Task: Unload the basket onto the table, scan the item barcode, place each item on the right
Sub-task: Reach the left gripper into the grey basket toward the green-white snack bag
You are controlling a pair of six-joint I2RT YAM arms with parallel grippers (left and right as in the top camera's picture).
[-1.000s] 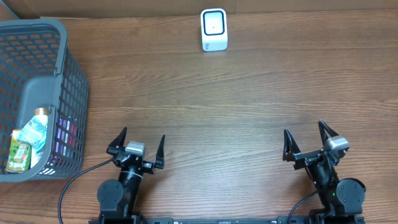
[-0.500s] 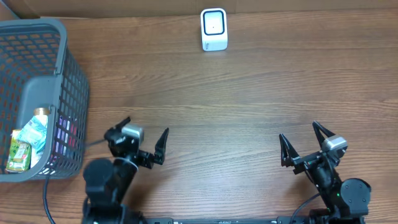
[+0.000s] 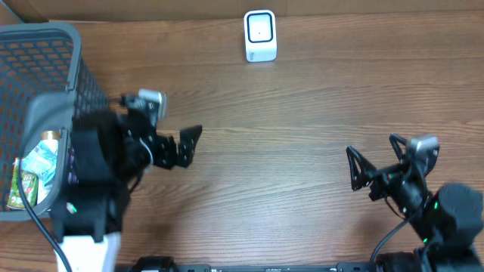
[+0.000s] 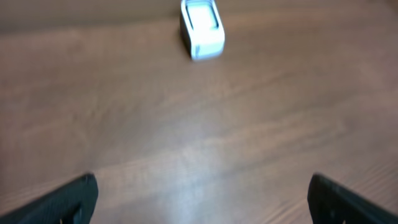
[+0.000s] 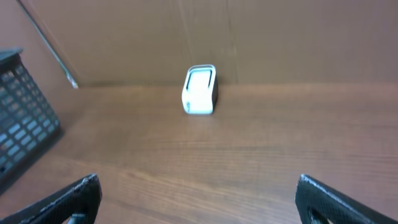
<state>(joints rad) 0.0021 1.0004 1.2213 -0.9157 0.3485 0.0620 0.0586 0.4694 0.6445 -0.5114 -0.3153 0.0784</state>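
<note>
Basket: left on the bench, partly covered by the left arm.
Item: inside basket, probably a green packet.
Scanner: far edge, upright.
Left gripper: fully opened, nothing held.
Right gripper: the same.

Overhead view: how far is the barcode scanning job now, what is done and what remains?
Nothing looks done yet: the items lie in the basket, and no item is at the scanner. In hand: the left gripper, open and empty, is beside the basket; the right gripper is open and empty too. Left: pick an item, present its barcode to the scanner.
</note>
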